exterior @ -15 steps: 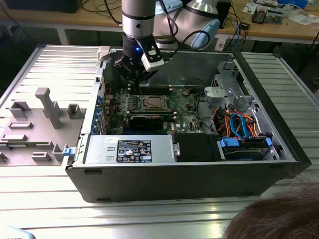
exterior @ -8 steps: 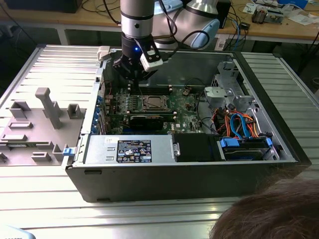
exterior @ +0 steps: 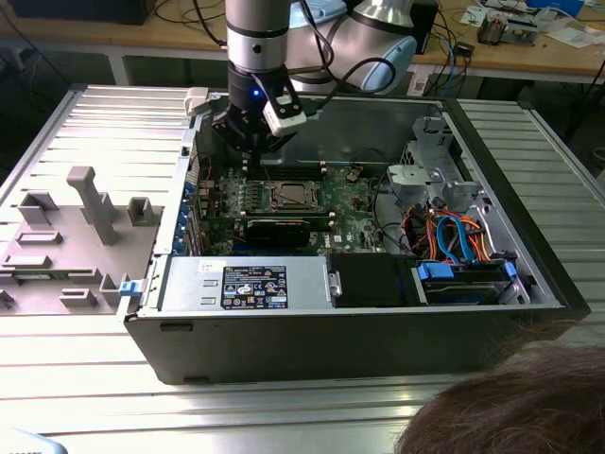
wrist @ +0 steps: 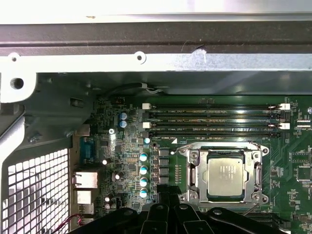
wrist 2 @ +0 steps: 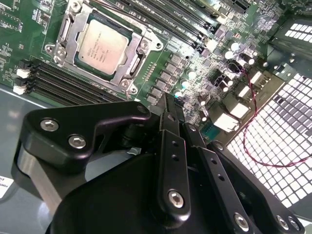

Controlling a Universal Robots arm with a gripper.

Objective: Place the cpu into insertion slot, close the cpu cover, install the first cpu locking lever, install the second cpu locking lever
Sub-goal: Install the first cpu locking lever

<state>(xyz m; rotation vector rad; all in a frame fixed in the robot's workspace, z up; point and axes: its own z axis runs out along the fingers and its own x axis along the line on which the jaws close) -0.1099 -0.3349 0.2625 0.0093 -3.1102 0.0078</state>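
— Grey slatted bench (exterior: pixel 95 378) is carrying one open computer case (exterior: pixel 331 331). How many chips inside?

— One cpu (wrist: pixel 225 178) is lying seated in the green board (wrist: pixel 126 161), with one cpu cover (wrist: pixel 193 175) framing it and four memory slots (wrist: pixel 214 119) running alongside. One claw (wrist 2: pixel 173 103) is hovering above that board, fingers (wrist 2: pixel 170 161) pressed together, gripping nothing.
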